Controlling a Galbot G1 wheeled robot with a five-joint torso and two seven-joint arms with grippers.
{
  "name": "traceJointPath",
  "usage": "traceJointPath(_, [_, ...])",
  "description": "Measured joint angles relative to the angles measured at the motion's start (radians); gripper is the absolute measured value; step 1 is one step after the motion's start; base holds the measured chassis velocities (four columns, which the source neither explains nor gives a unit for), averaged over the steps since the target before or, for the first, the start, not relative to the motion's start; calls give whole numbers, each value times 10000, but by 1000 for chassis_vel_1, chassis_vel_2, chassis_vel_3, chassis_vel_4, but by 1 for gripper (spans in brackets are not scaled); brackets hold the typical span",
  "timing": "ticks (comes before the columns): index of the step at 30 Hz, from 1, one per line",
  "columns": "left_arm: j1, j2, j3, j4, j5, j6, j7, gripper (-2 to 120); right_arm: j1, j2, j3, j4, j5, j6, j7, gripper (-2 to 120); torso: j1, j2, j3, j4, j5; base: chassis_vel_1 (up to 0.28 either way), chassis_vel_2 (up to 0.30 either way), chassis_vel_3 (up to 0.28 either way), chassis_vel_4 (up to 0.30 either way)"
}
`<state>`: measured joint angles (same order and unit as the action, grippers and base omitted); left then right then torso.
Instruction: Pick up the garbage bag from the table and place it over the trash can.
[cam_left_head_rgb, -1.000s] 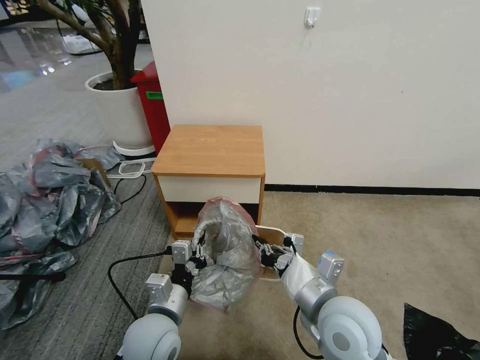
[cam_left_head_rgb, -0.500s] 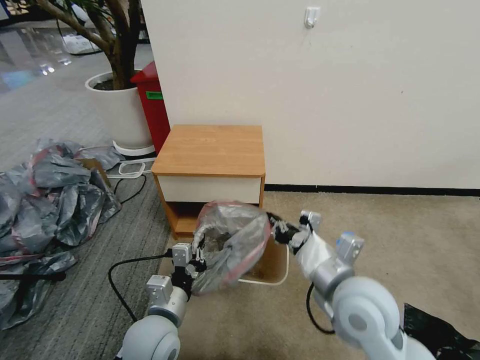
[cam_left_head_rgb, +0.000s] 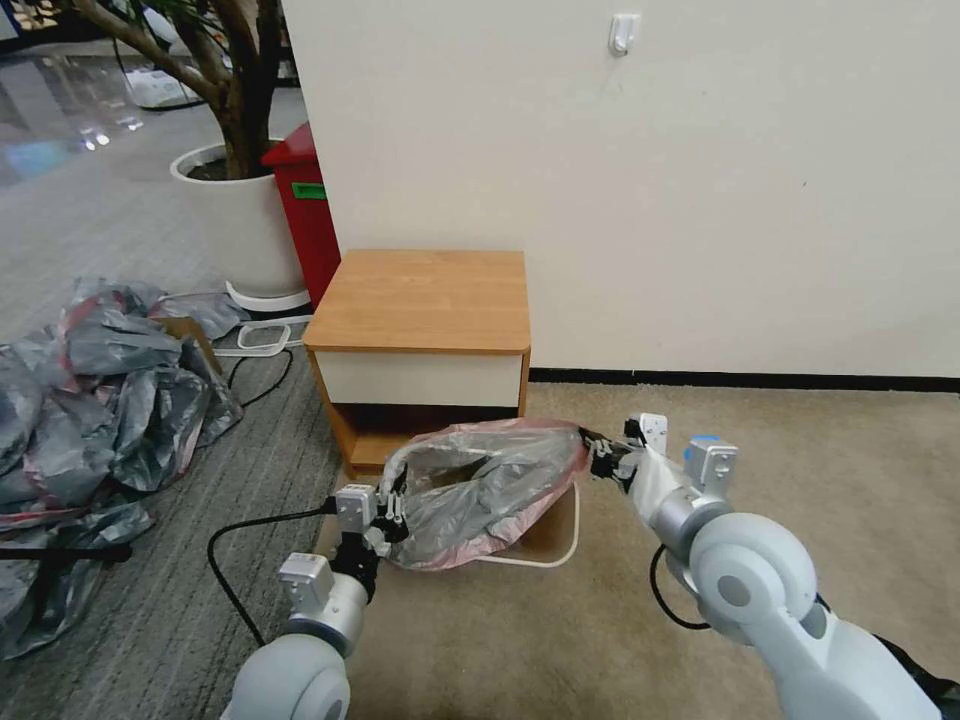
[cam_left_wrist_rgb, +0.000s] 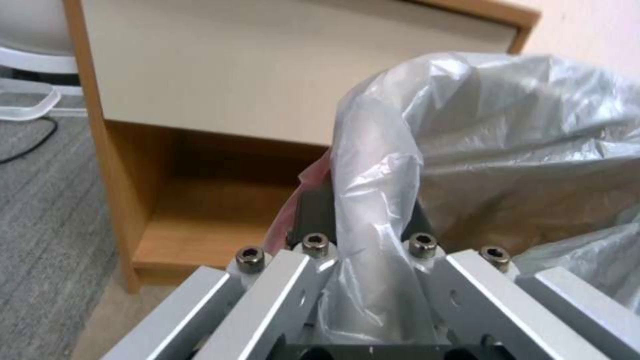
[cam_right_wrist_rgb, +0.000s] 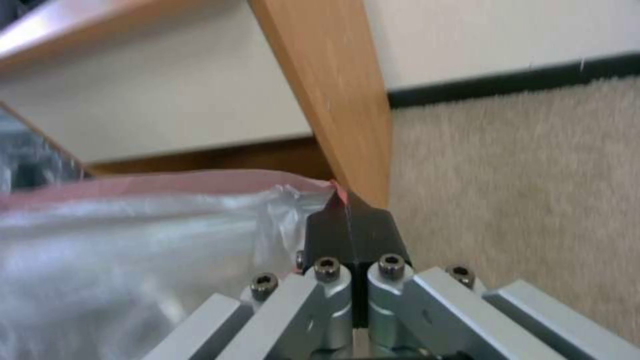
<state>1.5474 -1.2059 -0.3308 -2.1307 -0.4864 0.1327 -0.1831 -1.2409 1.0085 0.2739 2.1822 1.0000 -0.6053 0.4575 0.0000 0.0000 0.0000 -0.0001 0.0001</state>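
Both claws — left claw (cam_left_head_rgb: 393, 512) and right claw (cam_left_head_rgb: 597, 458) — pinch the garbage bag (cam_left_head_rgb: 487, 487) rim stretched above the trash can (cam_left_head_rgb: 560, 545); over-stretching could tear it or slip it free.

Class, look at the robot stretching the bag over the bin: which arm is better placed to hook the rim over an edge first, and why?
Probably the right. The right gripper holds the garbage bag rim taut beside the trash can far corner, while the left gripper grips bunched plastic.

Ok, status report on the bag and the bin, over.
Left claw and right claw both shut on the garbage bag, mouth stretched above the trash can. Table close behind. Nothing blocking.
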Motion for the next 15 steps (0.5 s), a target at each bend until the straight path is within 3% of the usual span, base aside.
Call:
traceJointPath(8, [-160,-5,-504,56,-1310,99,36,6,-473,-11,207,421,988,-131,-48,0,0,0,0,1,-1,0,0,0,0])
traceJointPath(14, [-214,-6,-547,117,-1551,215,37,6,-551,178,205,595,1129,138,36,0,-1,0,0,2,-1,0,0,0,0])
traceJointPath(15, [-247,-7,-547,177,-1593,240,36,6,-582,242,250,709,1137,224,184,5,0,0,0,2,-1,0,0,0,0])
